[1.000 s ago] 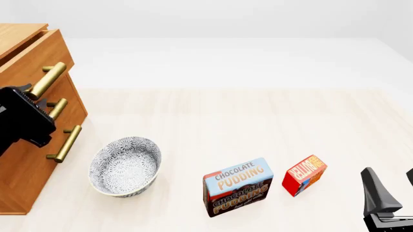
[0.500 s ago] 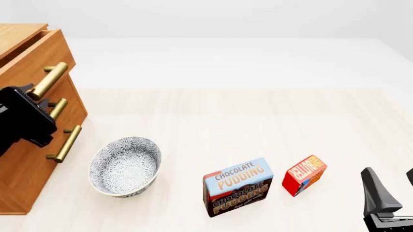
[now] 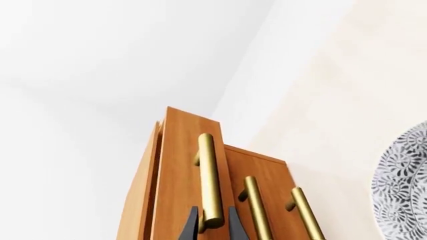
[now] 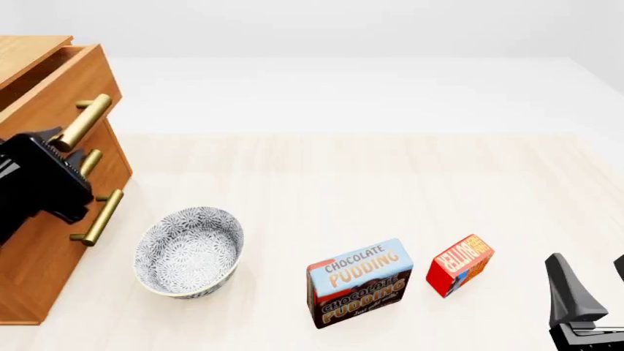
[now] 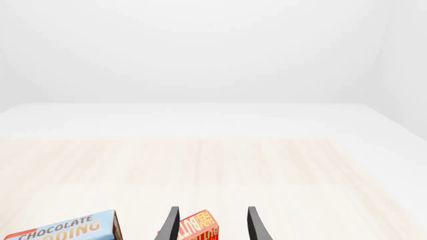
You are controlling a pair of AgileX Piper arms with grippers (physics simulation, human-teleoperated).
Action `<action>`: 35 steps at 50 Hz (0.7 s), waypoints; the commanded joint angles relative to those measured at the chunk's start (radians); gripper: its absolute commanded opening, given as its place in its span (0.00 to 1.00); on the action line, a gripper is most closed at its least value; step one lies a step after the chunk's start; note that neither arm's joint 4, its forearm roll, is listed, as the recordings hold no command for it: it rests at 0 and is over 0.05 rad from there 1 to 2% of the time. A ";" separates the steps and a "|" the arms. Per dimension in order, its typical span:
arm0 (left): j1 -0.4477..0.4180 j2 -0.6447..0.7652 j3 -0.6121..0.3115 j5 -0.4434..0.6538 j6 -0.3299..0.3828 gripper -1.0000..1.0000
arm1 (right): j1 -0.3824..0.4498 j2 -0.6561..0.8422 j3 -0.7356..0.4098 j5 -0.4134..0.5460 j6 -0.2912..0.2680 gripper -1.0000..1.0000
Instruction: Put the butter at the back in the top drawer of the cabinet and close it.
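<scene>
Drawer-opening step right now: I'm pinching my left gripper (image 3: pixel 212 225) tight on the brass handle (image 3: pixel 209 177) of the top drawer (image 4: pixel 61 84), which is sitting slightly proud of the cabinet (image 4: pixel 34 256). Butter (image 4: pixel 460 264) is sitting on the table right of the pudding box (image 4: pixel 359 281), left of my right gripper's (image 5: pixel 211 225) spread, empty fingers. Next I'm reckoning on a straight outward pull.

orange-brown cabinet (image 4: pixel 39 241) with brass handles, grey floral-patterned bowl (image 4: pixel 188 251), red-and-orange butter (image 4: pixel 459 265), blue-brown pudding box (image 4: pixel 360 282)
</scene>
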 commanded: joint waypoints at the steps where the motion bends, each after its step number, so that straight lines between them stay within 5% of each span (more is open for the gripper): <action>1: -0.041 0.053 0.009 -0.022 -0.002 0.00 | 0.000 0.000 0.000 0.000 0.000 1.00; 35: -0.170 0.194 -0.096 -0.054 0.009 0.00 | 0.000 0.000 0.000 0.000 0.000 1.00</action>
